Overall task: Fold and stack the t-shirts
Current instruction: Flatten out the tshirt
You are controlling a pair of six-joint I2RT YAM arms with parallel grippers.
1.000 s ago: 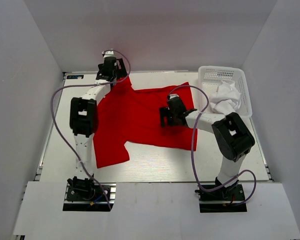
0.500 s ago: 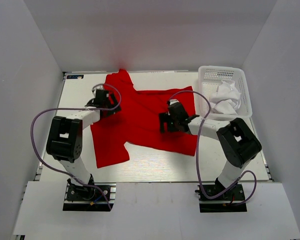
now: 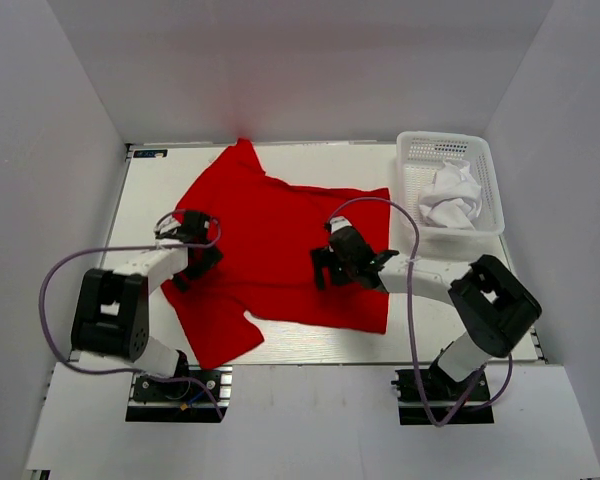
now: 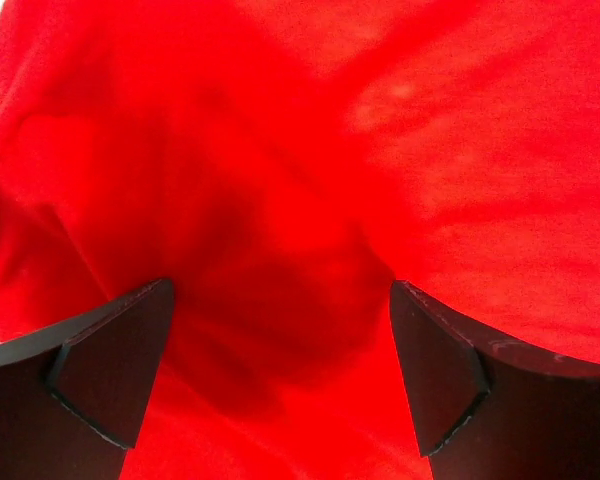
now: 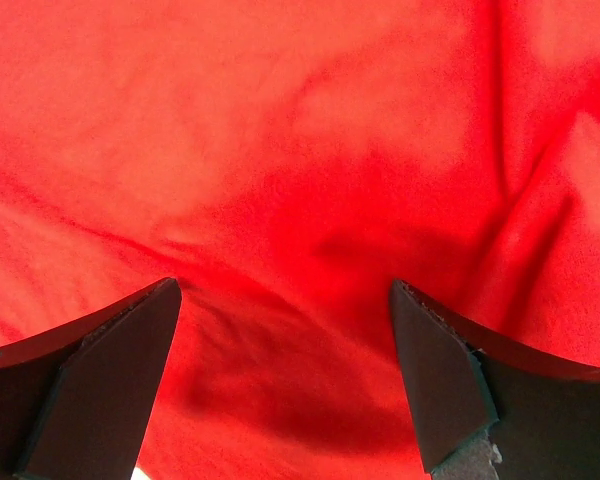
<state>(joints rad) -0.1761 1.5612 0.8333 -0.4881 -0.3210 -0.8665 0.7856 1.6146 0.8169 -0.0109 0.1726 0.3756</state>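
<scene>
The large red t-shirt (image 3: 270, 235) lies spread on the white table, one sleeve toward the far left and one at the near left. My left gripper (image 3: 192, 255) is open and sits low on the shirt's left edge; red cloth (image 4: 280, 200) fills its wrist view between the spread fingers. My right gripper (image 3: 332, 268) is open and low over the shirt's right half; red cloth (image 5: 300, 180) fills its view too. The white t-shirt (image 3: 450, 195) lies crumpled in the basket at the far right.
A white plastic lattice basket (image 3: 420, 152) stands at the far right of the table. White walls close in the table on the left, the back and the right. Purple cables loop from both arms.
My left arm has pulled back from the far left corner to the shirt's left edge. My right gripper has drawn nearer. The shirt now lies flatter and shifted toward the near side.
</scene>
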